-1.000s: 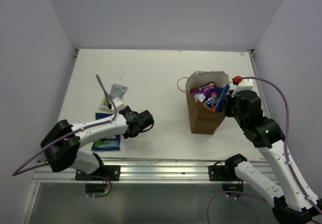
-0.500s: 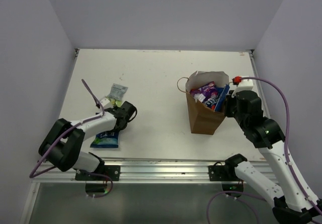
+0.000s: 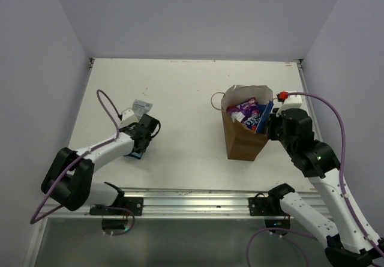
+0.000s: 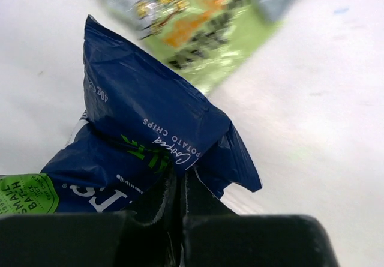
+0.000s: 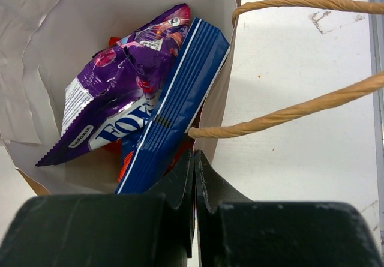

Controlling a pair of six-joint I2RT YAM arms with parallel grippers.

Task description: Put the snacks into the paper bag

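My left gripper (image 4: 180, 180) is shut on the edge of a dark blue crisp packet (image 4: 150, 123), which is crumpled and rising off the table. In the top view that gripper (image 3: 140, 147) covers most of the blue packet (image 3: 137, 155). A green packet (image 4: 192, 27) lies just beyond it, with a silvery one (image 3: 142, 105) at its far side. The brown paper bag (image 3: 243, 142) stands upright at the right. My right gripper (image 5: 194, 162) is shut on the bag's near wall (image 5: 231, 69). Inside lie a purple packet (image 5: 117, 93) and a blue striped packet (image 5: 177, 87).
The bag's string handles (image 5: 300, 3) loop out over the table to either side. A red-capped fitting (image 3: 282, 95) sits behind the right arm. The table's front rail (image 3: 192, 202) runs between the arm bases.
My left gripper swung back and left onto the blue packet and shut on it. The packet has shifted up-right from where it lay. The right arm and bag stayed still.
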